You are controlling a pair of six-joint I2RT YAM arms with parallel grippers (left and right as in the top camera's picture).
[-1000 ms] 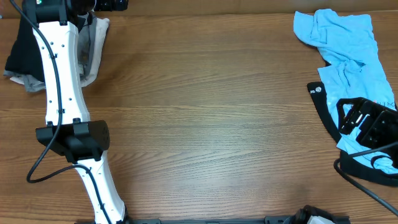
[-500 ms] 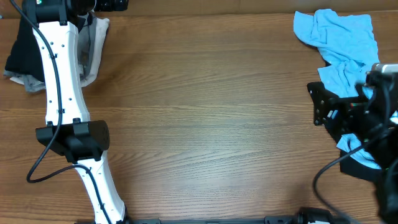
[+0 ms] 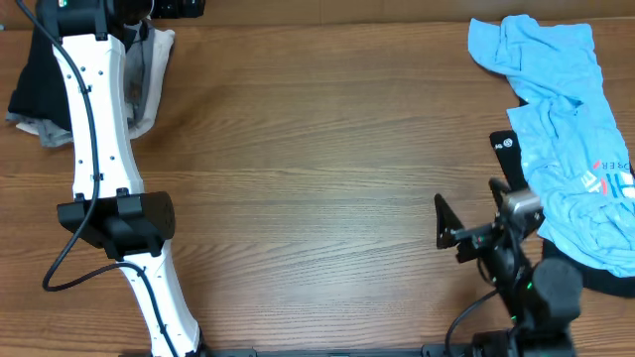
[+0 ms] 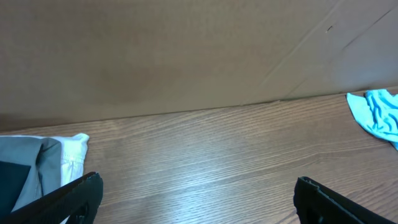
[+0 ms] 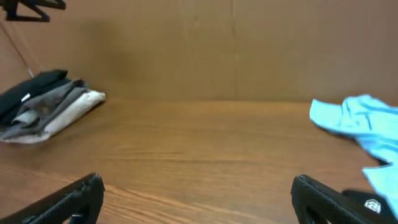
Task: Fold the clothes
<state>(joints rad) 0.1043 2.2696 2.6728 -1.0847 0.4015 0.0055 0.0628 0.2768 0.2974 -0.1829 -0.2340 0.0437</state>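
A pile of clothes lies at the right edge: light blue garments (image 3: 556, 89) over a black garment (image 3: 514, 167) with a small white tag (image 3: 507, 142). My right gripper (image 3: 471, 206) is open and empty, just left of that pile above bare wood. In the right wrist view its fingers (image 5: 68, 202) stand wide apart, with the blue cloth (image 5: 357, 121) at the right. A folded stack of black, grey and off-white clothes (image 3: 45, 94) sits at the far left. My left gripper (image 4: 205, 202) is open and empty beside that stack (image 4: 37, 165).
The wooden table (image 3: 327, 178) spans the whole view. A brown cardboard wall (image 4: 186, 50) stands behind it. The white left arm (image 3: 99, 129) reaches from the front edge up to the back left corner. Dark hardware sits at the front edge (image 3: 496, 347).
My right gripper has pulled off the clothes pile, moving left and toward the front, empty. The light blue cloth now lies spread over the black garment. The left arm has not moved.
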